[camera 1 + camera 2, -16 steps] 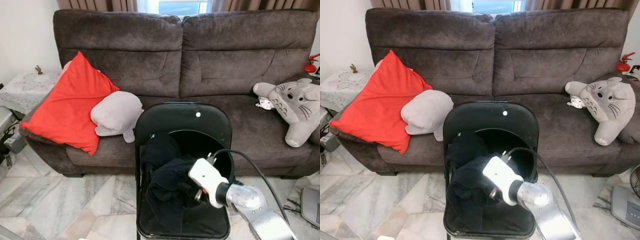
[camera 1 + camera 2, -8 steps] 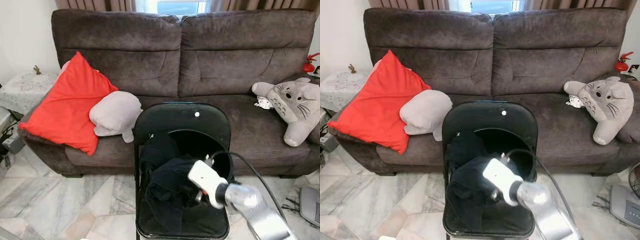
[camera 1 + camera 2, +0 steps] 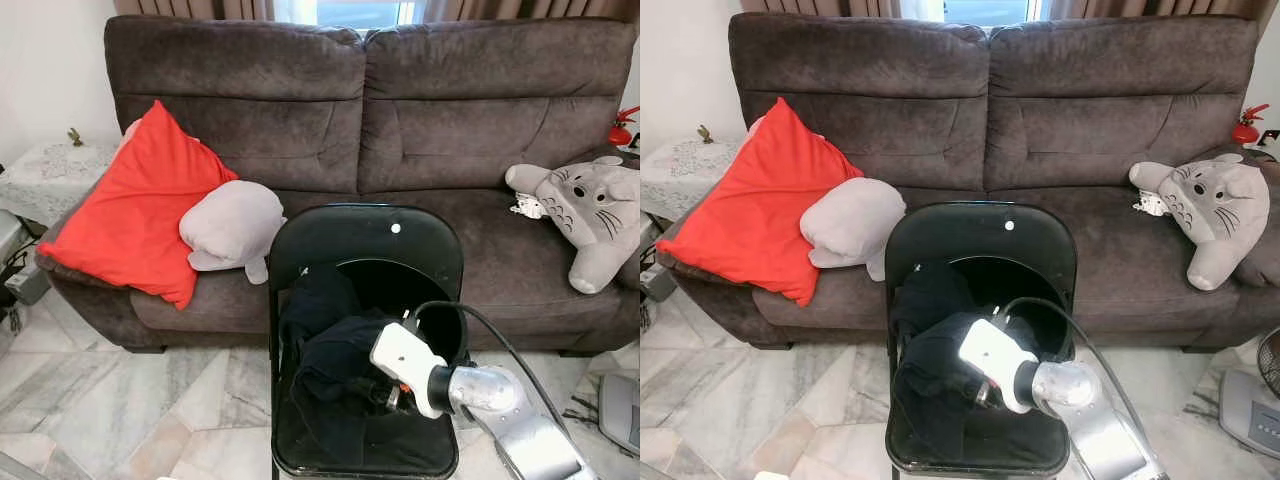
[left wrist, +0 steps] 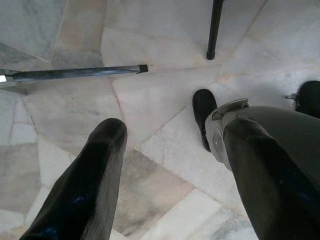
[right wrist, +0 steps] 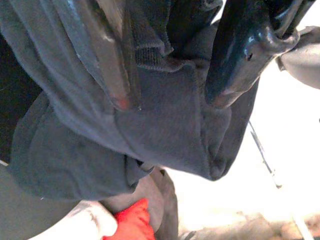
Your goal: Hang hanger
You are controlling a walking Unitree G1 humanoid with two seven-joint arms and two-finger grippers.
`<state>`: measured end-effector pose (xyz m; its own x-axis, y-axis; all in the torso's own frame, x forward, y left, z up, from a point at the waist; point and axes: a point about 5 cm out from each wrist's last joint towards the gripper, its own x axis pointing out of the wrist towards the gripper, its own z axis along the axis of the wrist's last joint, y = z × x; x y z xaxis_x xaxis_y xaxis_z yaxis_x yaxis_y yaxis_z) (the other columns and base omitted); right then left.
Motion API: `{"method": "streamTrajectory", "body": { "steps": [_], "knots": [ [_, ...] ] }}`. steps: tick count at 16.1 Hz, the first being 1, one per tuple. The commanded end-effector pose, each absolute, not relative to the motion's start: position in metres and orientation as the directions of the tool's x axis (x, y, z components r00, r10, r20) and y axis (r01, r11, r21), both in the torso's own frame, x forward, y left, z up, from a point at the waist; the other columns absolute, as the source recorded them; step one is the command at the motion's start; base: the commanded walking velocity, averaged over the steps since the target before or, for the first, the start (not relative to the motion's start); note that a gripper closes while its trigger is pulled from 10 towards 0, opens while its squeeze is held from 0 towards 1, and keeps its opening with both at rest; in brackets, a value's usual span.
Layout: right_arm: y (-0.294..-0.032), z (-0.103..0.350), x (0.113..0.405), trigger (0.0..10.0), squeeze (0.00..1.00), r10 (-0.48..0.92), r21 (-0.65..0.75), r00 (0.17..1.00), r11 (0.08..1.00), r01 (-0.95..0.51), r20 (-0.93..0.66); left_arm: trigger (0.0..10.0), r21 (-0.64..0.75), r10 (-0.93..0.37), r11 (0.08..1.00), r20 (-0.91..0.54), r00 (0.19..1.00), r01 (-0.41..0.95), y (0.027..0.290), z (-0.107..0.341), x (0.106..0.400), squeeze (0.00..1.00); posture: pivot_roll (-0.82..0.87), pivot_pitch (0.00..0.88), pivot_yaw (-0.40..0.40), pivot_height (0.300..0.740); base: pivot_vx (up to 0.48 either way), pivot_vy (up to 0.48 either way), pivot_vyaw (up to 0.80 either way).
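A brown sofa (image 3: 400, 130) stands behind a black chair (image 3: 365, 250). A dark garment (image 3: 335, 375) lies heaped on its seat. My right gripper (image 5: 170, 85) presses into it, fingers well apart. My left gripper (image 4: 172, 170) hangs wide.

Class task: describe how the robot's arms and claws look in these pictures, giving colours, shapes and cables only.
The right arm is a shiny silver tube ending in a white, rounded wrist block, with a thick black cable looping over it. The left claw has two long, glossy black fingers that are rounded at the tips.
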<state>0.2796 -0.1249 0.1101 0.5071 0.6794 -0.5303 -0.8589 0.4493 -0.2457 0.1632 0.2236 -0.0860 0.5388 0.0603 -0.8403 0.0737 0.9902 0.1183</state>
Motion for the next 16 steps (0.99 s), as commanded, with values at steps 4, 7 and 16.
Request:
{"method": "streamTrajectory", "body": {
  "steps": [4, 7, 16],
  "knots": [
    [-0.133, 0.103, 0.283, 10.0, 0.00, 0.632, -0.295, 0.481, 0.383, -0.876, -0.608, 10.0, 0.125, 0.069, 0.989, -0.855, 0.514, 0.075, 0.227, -0.089, 0.156, 0.00, 0.00, 0.070, 0.037, 0.740, 0.000, 0.000, 0.00],
    [-0.137, 0.107, 0.290, 10.0, 0.00, 0.602, -0.331, 0.512, 0.393, -0.858, -0.612, 10.0, 0.121, 0.064, 0.990, -0.856, 0.512, 0.077, 0.225, -0.089, 0.156, 0.00, 0.00, 0.070, 0.036, 0.740, 0.000, 0.000, 0.00],
    [-0.132, 0.111, 0.270, 10.0, 0.00, 0.650, -0.259, 0.533, 0.475, -0.841, -0.541, 10.0, 0.107, 0.044, 0.990, -0.859, 0.510, 0.095, 0.216, -0.091, 0.157, 0.00, -0.01, 0.080, 0.040, 0.740, 0.000, 0.000, 0.00]
  ]
}}
